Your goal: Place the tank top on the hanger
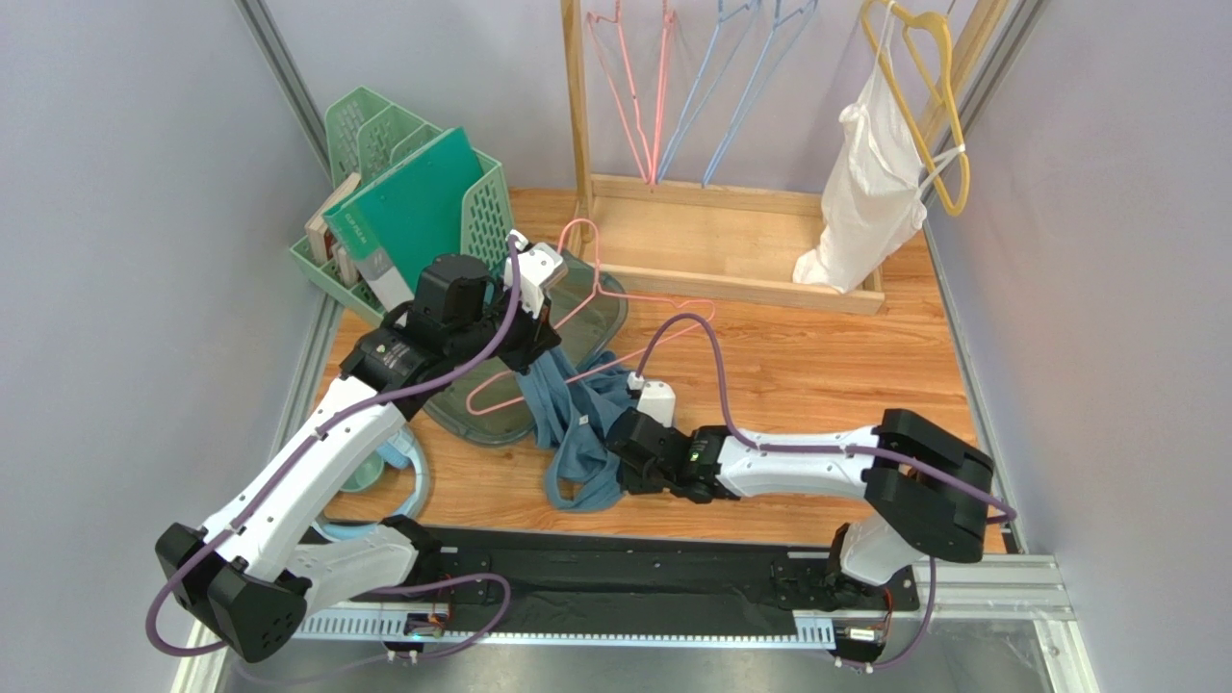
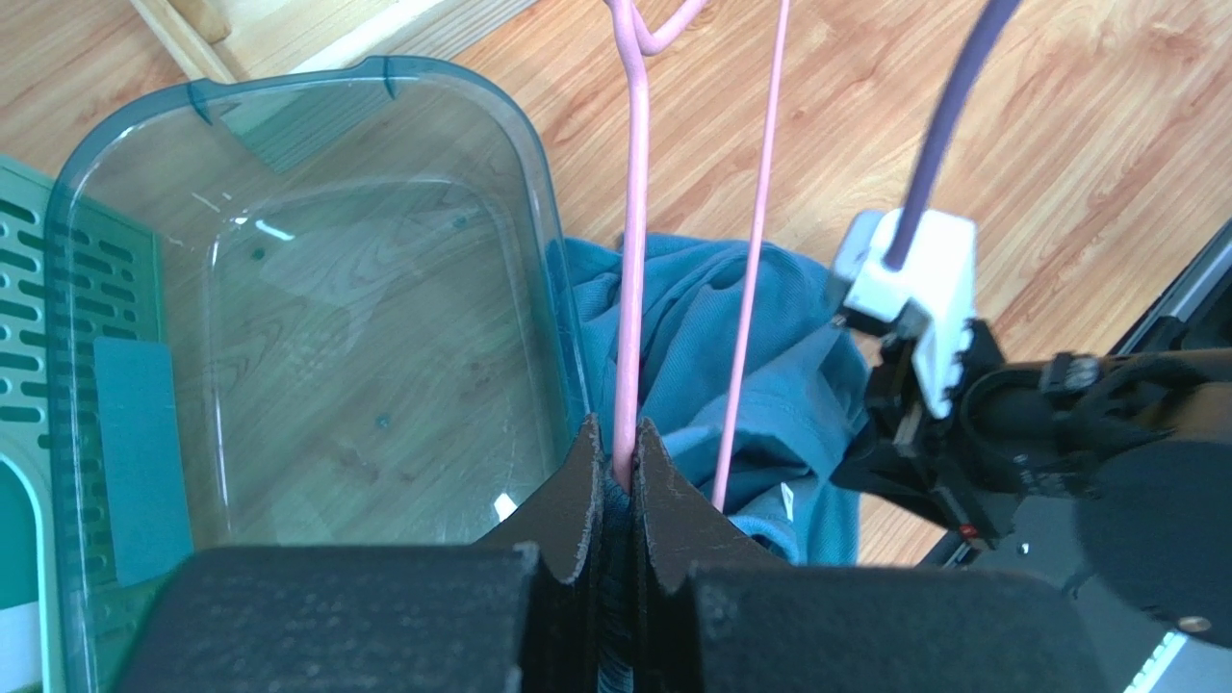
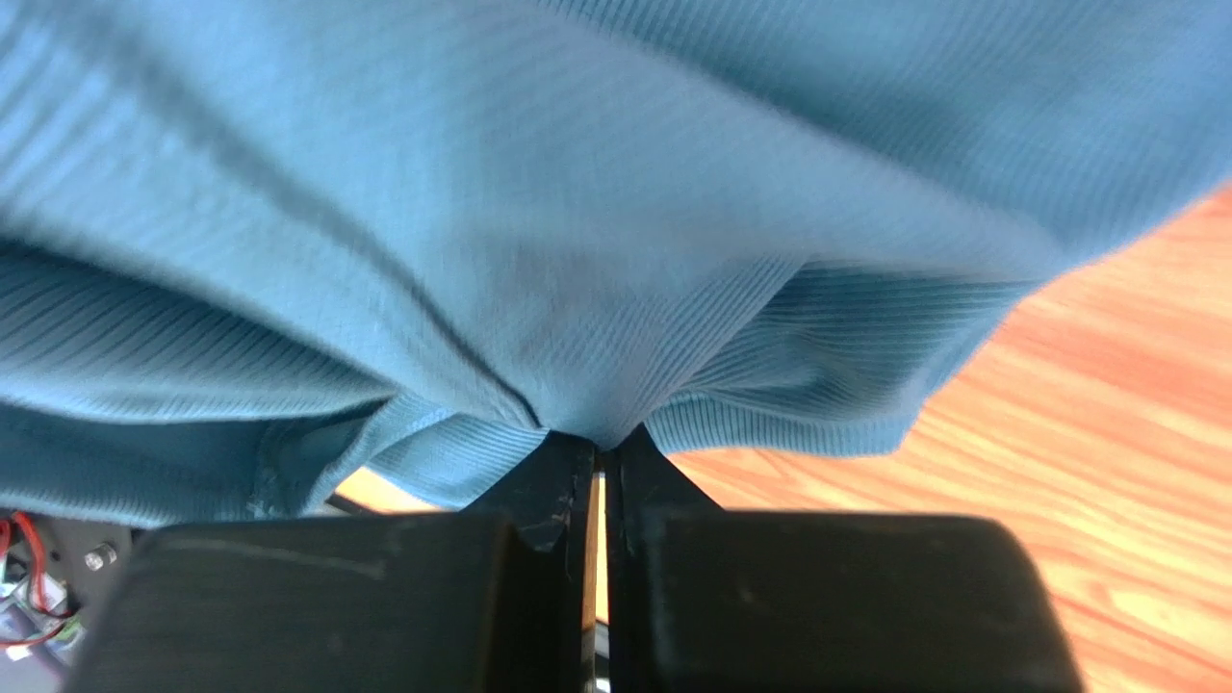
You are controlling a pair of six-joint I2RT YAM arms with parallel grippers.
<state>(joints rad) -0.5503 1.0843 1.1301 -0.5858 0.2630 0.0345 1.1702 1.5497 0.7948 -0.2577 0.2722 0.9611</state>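
Note:
The pink wire hanger (image 1: pixel 615 309) is held above the wooden table, its hook toward the rack. My left gripper (image 2: pixel 618 451) is shut on one wire of the hanger (image 2: pixel 631 289), with a bit of blue cloth also caught between the jaws. The blue-teal tank top (image 1: pixel 567 433) hangs crumpled from that spot down to the table, and in the left wrist view the tank top (image 2: pixel 709 347) bunches behind the wires. My right gripper (image 1: pixel 625 436) is at the garment's right side. Its fingers are shut, pinching a fold of the tank top (image 3: pixel 579 217) at the right gripper (image 3: pixel 600 445).
A clear teal bin (image 2: pixel 289 80) lies just left of the hanger. A green basket (image 1: pixel 485 202) with books stands at the back left. The wooden rack (image 1: pixel 723 238) behind holds pink and light-blue hangers (image 1: pixel 738 72), and a yellow hanger (image 1: pixel 933 101) with a white garment (image 1: pixel 868 188).

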